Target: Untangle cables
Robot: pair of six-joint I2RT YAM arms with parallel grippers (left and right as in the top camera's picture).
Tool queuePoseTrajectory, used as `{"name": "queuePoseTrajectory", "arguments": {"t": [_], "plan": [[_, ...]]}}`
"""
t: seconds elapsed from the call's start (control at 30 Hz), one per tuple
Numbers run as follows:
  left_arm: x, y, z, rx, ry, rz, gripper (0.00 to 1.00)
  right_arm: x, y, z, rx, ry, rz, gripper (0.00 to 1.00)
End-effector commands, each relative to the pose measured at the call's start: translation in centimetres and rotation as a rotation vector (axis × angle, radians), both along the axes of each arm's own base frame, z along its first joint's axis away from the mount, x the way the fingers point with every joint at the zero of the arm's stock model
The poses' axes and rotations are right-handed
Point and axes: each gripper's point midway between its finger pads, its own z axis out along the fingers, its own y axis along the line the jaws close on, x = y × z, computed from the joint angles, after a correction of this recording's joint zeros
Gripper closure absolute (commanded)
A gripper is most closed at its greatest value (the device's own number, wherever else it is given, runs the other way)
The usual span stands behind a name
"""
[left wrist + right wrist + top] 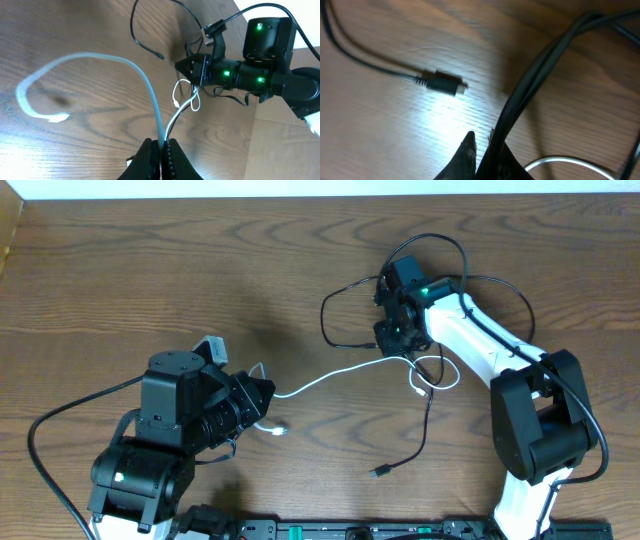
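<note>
As claw (161, 146) pinches, white cable (152, 95) protrudes.

So the short cable (310, 383) runs across the middle of the table (150, 270), from the left gripper (264, 402) over to the right gripper (388, 340). The long cable (427, 420) loops around that right gripper at the back, and its plug (380, 472) lies nearer the front edge.

The worktop (150, 280) is brown wood grain. A black cable (425, 425) lies right of centre, looping toward the far edge and trailing to a plug (381, 471) near the near edge. A white cable (330, 376) crosses the centre, its loop overlapping the black one.
</note>
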Motion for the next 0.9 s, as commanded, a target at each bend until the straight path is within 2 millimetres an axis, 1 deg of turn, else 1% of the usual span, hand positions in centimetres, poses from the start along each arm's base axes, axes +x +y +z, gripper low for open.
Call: {"name": "queuePoseTrajectory", "arguments": {"t": [0.0, 0.1, 0.17, 0.3, 0.43, 0.53, 0.67, 0.73, 0.87], "plan": [[-0.1, -0.5, 1.8, -0.026, -0.064, -0.041, 0.93, 0.6, -1.7, 0.4, -0.08, -0.044, -0.041, 0.95], [-0.2, -1.4, 4.0, -0.078, -0.129, -0.082, 0.93, 0.6, -1.7, 0.4, -0.082, -0.045, -0.042, 0.95], [-0.4, -1.7, 6.0, -0.108, -0.192, -0.104, 0.93, 0.6, -1.7, 0.4, -0.082, -0.045, -0.042, 0.95], [-1.0, -1.6, 10.2, -0.133, -0.339, -0.108, 0.93, 0.7, -1.9, 0.4, -0.089, -0.048, -0.044, 0.97], [-2.3, -0.9, 14.4, -0.15, -0.502, -0.093, 0.93, 0.7, -2.0, 0.5, -0.1, -0.053, -0.046, 0.99], [-3.6, 0.4, 17.2, -0.141, -0.621, -0.037, 0.93, 0.8, -2.1, 0.5, -0.101, -0.053, -0.046, 0.99], [-5.5, 3.3, 20.0, -0.107, -0.752, 0.097, 0.93, 0.8, -2.1, 0.5, -0.102, -0.054, -0.047, 0.99], [-6.7, 4.9, 21.0, -0.091, -0.811, 0.174, 0.93, 0.8, -2.1, 0.5, -0.102, -0.054, -0.047, 0.99], [-8.9, 7.7, 22.2, -0.057, -0.906, 0.299, 0.93, 0.8, -2.1, 0.5, -0.101, -0.055, -0.047, 0.98]]}}
